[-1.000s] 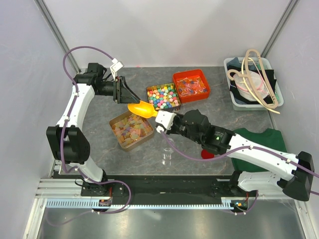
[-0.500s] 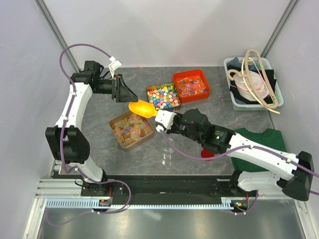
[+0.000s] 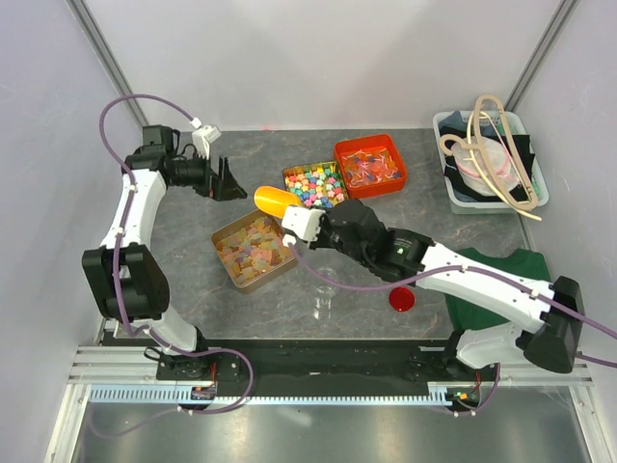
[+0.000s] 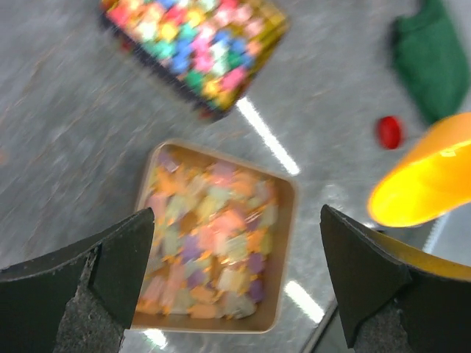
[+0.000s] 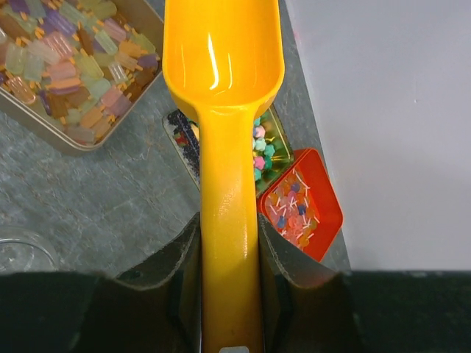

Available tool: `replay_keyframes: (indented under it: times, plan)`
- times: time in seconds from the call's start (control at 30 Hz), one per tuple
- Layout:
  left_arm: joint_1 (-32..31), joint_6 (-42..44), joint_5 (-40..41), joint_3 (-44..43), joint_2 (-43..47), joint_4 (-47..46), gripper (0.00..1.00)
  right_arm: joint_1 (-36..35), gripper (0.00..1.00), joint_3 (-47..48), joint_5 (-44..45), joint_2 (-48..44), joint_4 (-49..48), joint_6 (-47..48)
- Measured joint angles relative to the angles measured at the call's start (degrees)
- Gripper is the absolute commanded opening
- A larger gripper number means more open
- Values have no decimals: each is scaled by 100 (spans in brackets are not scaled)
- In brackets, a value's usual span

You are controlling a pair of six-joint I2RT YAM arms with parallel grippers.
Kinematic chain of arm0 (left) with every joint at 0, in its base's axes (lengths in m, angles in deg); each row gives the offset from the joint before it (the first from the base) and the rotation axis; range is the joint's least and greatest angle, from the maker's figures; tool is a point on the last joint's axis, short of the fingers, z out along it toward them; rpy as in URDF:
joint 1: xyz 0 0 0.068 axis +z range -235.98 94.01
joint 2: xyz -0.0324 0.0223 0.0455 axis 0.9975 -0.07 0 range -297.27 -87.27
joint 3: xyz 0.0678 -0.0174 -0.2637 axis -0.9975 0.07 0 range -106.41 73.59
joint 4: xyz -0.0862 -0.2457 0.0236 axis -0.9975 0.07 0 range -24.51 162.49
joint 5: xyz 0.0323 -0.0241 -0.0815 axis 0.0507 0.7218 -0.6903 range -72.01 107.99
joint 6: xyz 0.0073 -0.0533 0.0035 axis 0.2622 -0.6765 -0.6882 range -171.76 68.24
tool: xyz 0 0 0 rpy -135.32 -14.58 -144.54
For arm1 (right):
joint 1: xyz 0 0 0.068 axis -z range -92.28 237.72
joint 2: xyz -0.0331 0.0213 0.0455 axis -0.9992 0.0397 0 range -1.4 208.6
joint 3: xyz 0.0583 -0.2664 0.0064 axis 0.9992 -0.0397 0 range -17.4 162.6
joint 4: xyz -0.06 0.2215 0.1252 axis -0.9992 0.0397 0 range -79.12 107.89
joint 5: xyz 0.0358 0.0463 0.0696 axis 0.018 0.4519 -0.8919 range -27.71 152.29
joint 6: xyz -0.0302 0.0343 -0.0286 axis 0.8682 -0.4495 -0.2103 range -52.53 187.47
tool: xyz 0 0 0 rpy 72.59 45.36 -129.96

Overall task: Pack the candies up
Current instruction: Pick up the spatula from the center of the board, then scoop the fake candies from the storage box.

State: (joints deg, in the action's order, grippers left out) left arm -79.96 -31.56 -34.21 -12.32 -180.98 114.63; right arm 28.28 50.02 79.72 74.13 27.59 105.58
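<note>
The left hand [image 3: 229,182] has opened and drawn back, leaving the right hand [image 3: 295,224] alone gripping the empty orange scoop [image 3: 274,200], ready for the candies [image 3: 253,249].

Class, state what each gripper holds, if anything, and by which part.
The right gripper holds the yellow-orange scoop by its handle; the left gripper is open, holding nothing.
</note>
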Motion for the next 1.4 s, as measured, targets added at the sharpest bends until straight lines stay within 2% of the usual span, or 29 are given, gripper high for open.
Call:
replay_keyframes:
  times: [0.23,0.5,0.77,1.03,1.3,1.4]
  plan:
    - [-4,356,1325,870,0,-461,99,2,0,675,90,612,874,243]
    - [-15,885,2109,1200,-4,-809,84,0,0,1510,20,999,1886,426]
    - [-55,1204,2529,1412,-319,-1158,68,-70,0,2262,-114,1639,2542,555]
    - [-164,1379,2710,1510,-776,-1342,63,-74,0,2647,-131,2146,2872,730]
    - [-291,1565,2826,1528,-925,-1401,47,-74,0,3086,-127,2476,3117,901]
    - [-367,1692,2979,1528,-1106,-1447,44,-74,0,3303,-127,2677,3209,984]
